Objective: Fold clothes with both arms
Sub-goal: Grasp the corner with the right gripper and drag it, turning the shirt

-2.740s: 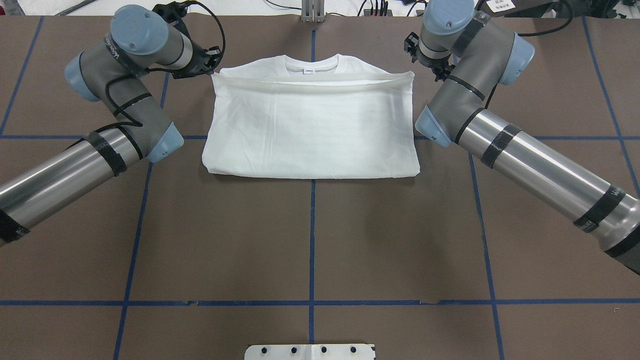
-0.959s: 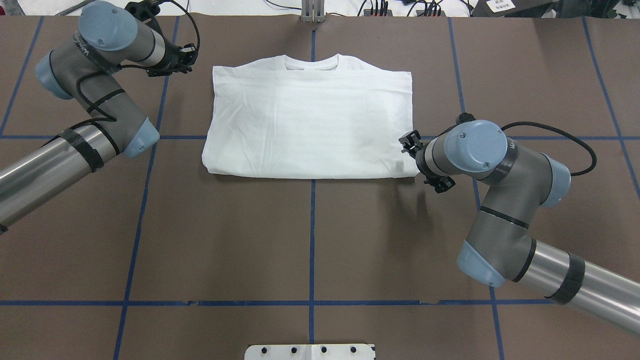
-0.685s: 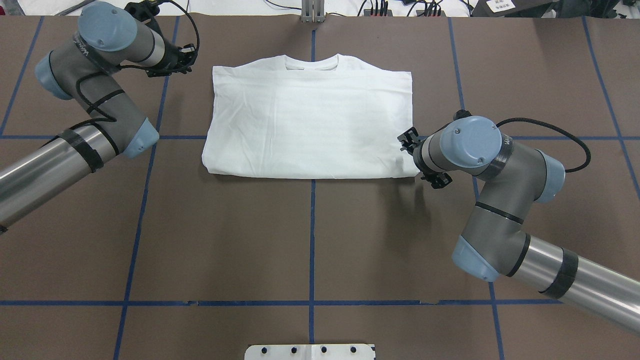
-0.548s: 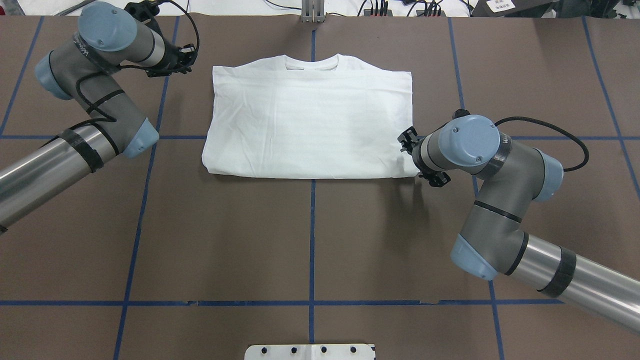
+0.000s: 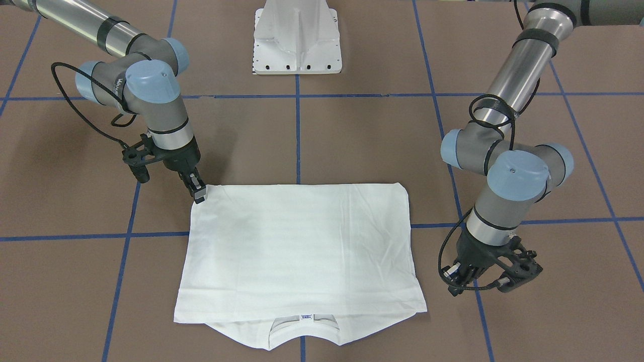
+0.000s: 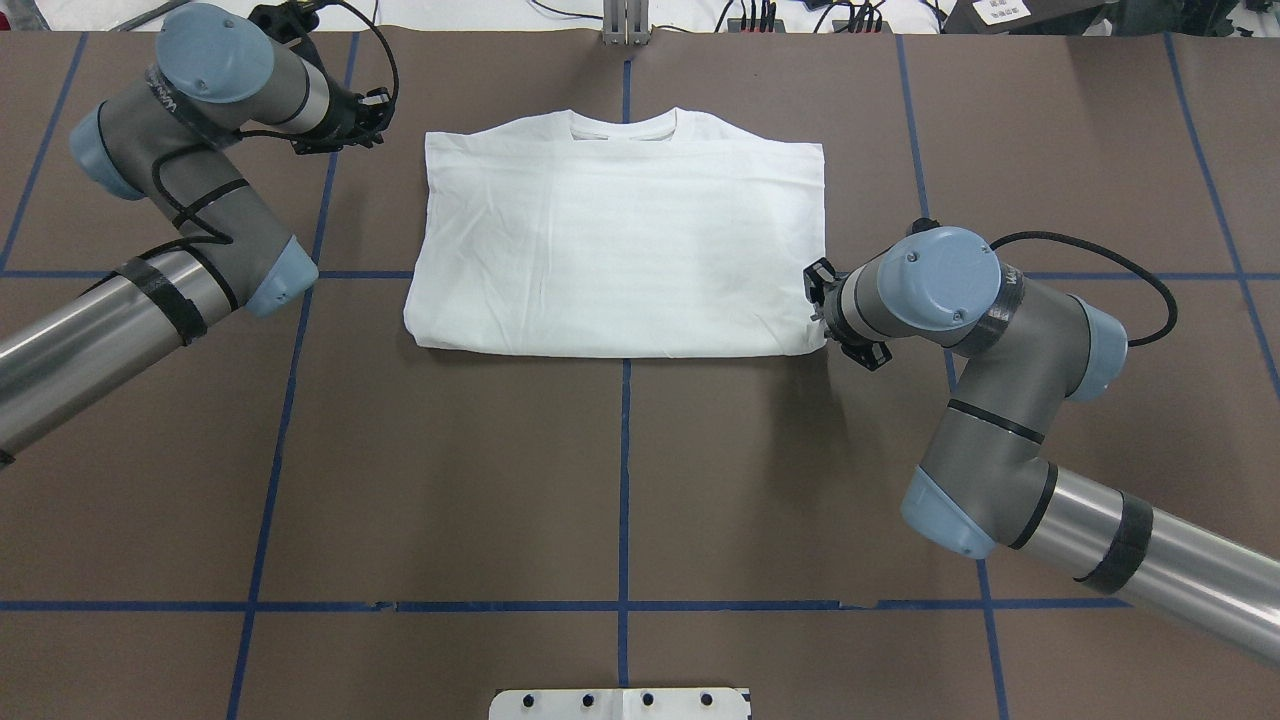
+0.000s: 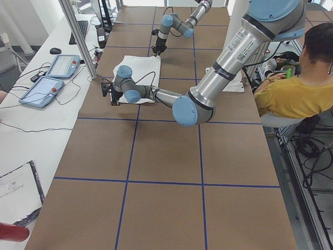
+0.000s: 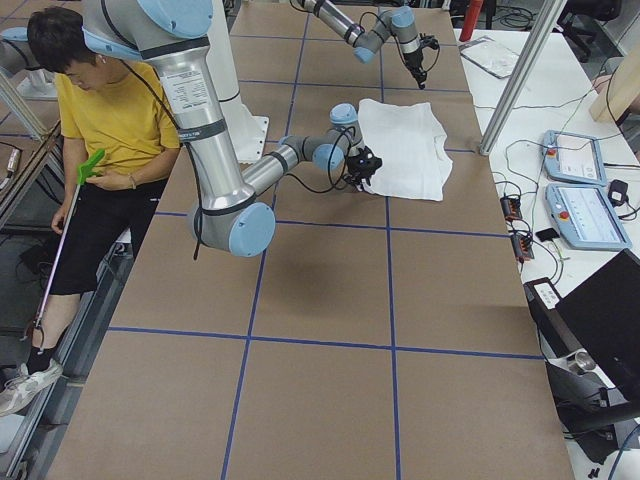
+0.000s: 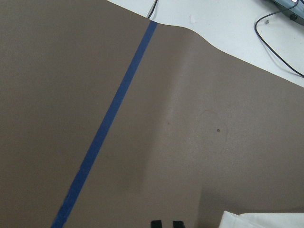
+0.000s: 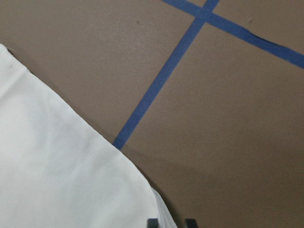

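Has let go of both far corners of the white long-sleeved T-shirt point(image 5: 302, 241) and swung the black two-finger right hand point(image 5: 199, 193) back to the near right corner of the fold. Holds its fingers apart there, one tip over the cloth, the other over the brown blue-taped table point(image 5: 352, 141). Parks the black left hand point(image 5: 453, 282) near the far left corner, clear of the cloth, tips close with a thin gap. Leaves the shirt folded flat toward the table's far edge, centred, ribbed collar point(image 5: 304, 327) farthest out.
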### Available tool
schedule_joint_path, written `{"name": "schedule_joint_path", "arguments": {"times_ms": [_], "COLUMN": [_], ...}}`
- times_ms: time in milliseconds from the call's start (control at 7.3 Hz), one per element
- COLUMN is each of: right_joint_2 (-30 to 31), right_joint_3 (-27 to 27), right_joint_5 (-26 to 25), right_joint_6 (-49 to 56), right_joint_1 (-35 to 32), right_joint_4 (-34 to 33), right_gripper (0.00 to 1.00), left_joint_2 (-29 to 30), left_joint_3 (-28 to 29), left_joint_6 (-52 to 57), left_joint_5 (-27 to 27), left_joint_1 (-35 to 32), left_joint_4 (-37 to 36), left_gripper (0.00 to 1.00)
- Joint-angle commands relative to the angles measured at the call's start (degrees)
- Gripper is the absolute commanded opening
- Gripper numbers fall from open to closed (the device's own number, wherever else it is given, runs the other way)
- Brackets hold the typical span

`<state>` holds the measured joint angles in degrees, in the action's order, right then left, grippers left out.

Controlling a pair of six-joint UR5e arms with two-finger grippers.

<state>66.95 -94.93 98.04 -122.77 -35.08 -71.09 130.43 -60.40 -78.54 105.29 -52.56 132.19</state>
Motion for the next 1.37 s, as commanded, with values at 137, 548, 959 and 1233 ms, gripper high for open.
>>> {"name": "schedule_joint_path", "arguments": {"times_ms": [137,548,959,1233], "right_joint_2": [0.9,13.33,18.82,18.56], "right_joint_3": [-2.71,-20.49,-32.39,-34.0], "right_joint_5": [3.38,6.97,9.52,19.95], "right_joint_6": [-0.1,-0.37,-3.09,-6.66], "right_joint_1": [-0.25,0.19,11.93,16.7], "right_joint_4": [-0.53,-4.03,-11.14,-13.11], "right_gripper": [0.0,0.0,0.0,0.0], "left_joint_2": [0.0,-1.39,-5.62,-9.39], "left_joint_3": [-0.07,-4.52,-13.22,-20.77], "left_joint_6": [-0.03,-0.56,-5.88,-10.29], "left_joint_5": [0.09,0.61,11.3,16.94], "left_joint_1": [0.0,-0.09,0.61,1.14], "left_joint_4": [0.0,-0.18,0.0,-0.09], "left_gripper": [0.21,0.24,0.27,0.32]}}
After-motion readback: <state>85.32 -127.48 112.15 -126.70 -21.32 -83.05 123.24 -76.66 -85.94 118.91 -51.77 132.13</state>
